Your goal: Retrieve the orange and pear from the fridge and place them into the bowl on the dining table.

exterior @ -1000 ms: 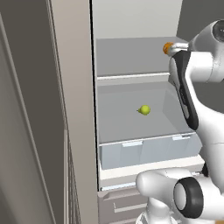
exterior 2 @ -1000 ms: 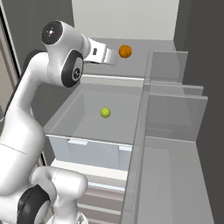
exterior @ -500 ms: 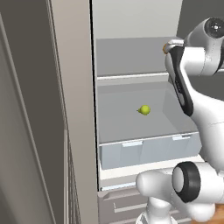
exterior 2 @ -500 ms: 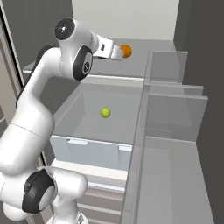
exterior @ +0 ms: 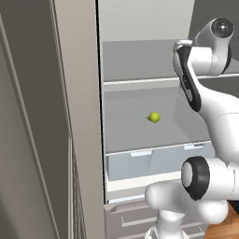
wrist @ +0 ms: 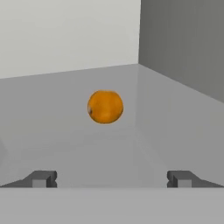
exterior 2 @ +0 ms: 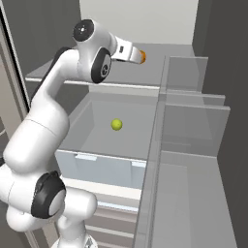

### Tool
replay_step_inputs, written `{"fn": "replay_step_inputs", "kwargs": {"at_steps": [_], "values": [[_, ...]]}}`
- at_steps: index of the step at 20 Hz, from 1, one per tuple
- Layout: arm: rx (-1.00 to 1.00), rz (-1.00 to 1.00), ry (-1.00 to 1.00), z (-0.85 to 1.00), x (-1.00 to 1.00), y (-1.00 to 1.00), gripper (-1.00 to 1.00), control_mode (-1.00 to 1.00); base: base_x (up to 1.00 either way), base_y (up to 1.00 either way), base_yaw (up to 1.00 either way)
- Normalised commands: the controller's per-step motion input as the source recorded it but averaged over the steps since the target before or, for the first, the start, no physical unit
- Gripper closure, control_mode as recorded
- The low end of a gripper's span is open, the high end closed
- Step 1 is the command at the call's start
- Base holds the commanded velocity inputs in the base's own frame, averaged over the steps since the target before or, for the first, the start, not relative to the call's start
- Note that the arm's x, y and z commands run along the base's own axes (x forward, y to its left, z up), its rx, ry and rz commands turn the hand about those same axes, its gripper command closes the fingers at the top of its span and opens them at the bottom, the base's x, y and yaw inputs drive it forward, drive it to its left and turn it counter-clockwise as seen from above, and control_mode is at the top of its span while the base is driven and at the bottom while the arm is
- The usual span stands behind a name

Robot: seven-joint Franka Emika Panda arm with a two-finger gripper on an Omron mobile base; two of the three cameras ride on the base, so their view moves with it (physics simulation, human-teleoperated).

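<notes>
Orange point(wrist: 105, 106) sits ahead of the wide-spread jaws, untouched.

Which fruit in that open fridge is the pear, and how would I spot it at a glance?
Look into the open fridge and find the grey shelf just above the clear drawers, one level below where the robot's arm reaches. The pear lies alone near the middle of that shelf. It is small and yellow-green with a short tapered tip, unlike the round orange on the shelf above.
</notes>
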Motion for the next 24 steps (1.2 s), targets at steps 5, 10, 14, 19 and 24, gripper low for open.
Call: {"fn": "replay_step_inputs", "kwargs": {"at_steps": [5, 10, 14, 19, 24], "values": [[0.0, 0.0, 0.0, -0.07, 0.44, -0.09, -1.0, -1.0, 0.0, 0.0, 0.0], [0.0, 0.0, 0.0, -0.06, 0.43, -0.11, -1.0, -1.0, 0.0, 0.0, 0.0], [0.0, 0.0, 0.0, -0.06, 0.46, -0.13, -1.0, -1.0, 0.0, 0.0, 0.0], [0.0, 0.0, 0.01, -0.08, 0.42, -0.1, -1.0, -1.0, 0.0, 0.0, 0.0], [0.0, 0.0, 0.02, -0.09, 0.44, -0.11, -1.0, -1.0, 0.0, 0.0, 0.0]]}}
